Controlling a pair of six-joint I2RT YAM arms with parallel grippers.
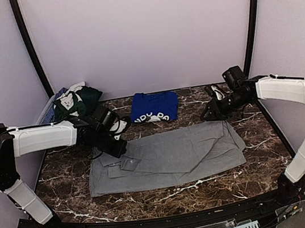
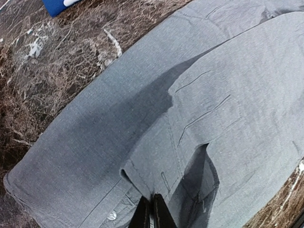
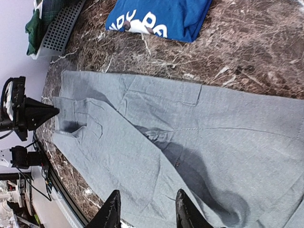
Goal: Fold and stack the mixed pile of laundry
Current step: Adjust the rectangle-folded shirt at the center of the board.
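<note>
A light-grey polo shirt (image 1: 170, 156) lies spread flat across the middle of the marble table, collar to the left. My left gripper (image 1: 121, 149) is at that collar. In the left wrist view its black fingers (image 2: 152, 213) are shut on a raised fold of the collar, beside a white button (image 2: 111, 215). My right gripper (image 1: 209, 114) hovers over the shirt's far right edge, open, with nothing between its fingers (image 3: 147, 210). A folded royal-blue T-shirt (image 1: 153, 107) with white print lies behind the polo. Dark-green and patterned pieces (image 1: 76, 101) are heaped in the basket at the back left.
A grey mesh basket (image 1: 46, 112) stands in the back left corner against the wall. Dark marble table (image 1: 66, 187) shows around the polo. Black curved frame posts (image 1: 30, 46) rise at both back corners. The left arm's cables (image 1: 98, 151) trail by the collar.
</note>
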